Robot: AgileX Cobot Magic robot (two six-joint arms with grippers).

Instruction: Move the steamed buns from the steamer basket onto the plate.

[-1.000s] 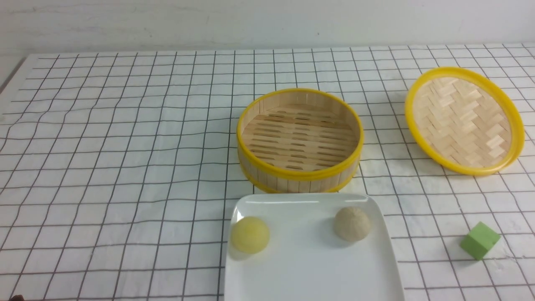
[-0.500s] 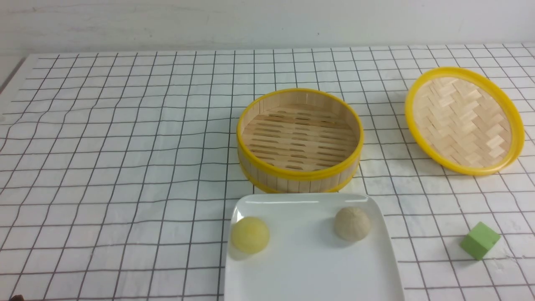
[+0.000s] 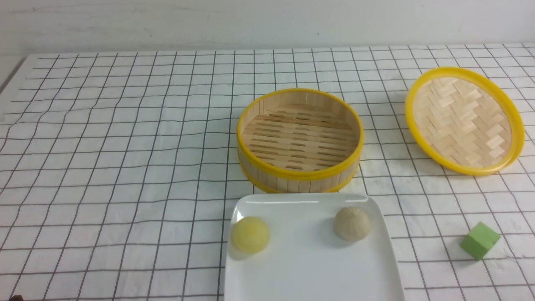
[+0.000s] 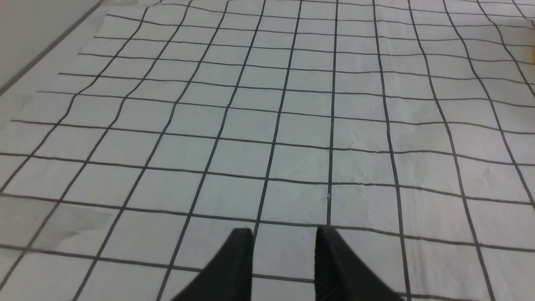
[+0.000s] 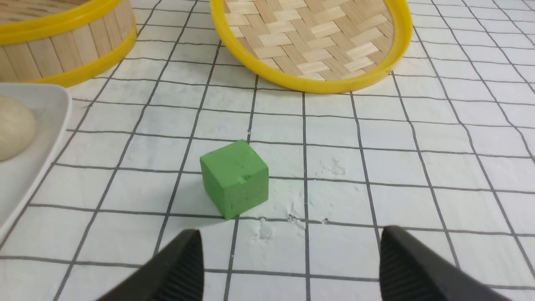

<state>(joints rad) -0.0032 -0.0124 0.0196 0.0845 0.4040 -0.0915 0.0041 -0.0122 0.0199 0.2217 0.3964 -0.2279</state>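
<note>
On the plate at the near edge of the desk you have both buns: the yellow bun sits by the plate's left rim, the beige bun toward its far right corner, well apart from each other. In the right wrist view the beige bun shows resting just inside the plate's rim.

Steamer basket: upright just behind the plate, slatted floor bare, its near wall very close to the plate's far edge; contact cannot be judged.

Lid: to the right of the basket, apart from it, woven inside facing you, tilted with one side raised.

Green cube: on the desk right of the plate, apart from it. In the right wrist view the cube sits in front of the lid.

Left gripper: out of the front view. The wrist view shows its fingers parted with a narrow gap, nothing between them, over bare checked cloth.

Right gripper: also out of the front view. Its fingers are spread wide and hold nothing; the cube lies just ahead of them, untouched.
</note>
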